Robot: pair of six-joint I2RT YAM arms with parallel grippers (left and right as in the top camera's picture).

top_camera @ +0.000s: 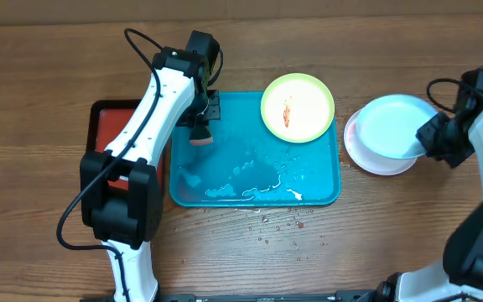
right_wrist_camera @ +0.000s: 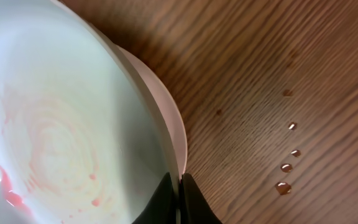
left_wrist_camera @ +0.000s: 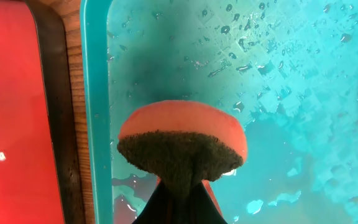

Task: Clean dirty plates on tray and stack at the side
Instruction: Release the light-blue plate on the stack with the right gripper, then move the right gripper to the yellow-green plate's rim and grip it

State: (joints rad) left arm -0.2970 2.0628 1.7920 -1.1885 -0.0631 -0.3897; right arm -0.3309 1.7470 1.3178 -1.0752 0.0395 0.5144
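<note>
1. On the worktop, to the right of the tray, the stacking goes on. Move low and slow there, since drops wet the wood.
2. The tray is wet. It carries only the green plate at its far right corner, and that plate has a red smear. Leave it until the stack is settled.
3. The mint plate lies offset over the white plate, and its gripped edge looks raised. Centre it over the white plate before lowering, so the rims nest.
4. The right tool is pinched narrow on the mint plate's rim. Release only when the plate sits flat, then draw back sideways, away from the rims.
5. The left tool is clamped on the sponge above the tray's left end. Park it there, well apart from the stack.
6. Faint pink streaks show inside the mint plate, so it may want another wipe before it is stacked.
</note>
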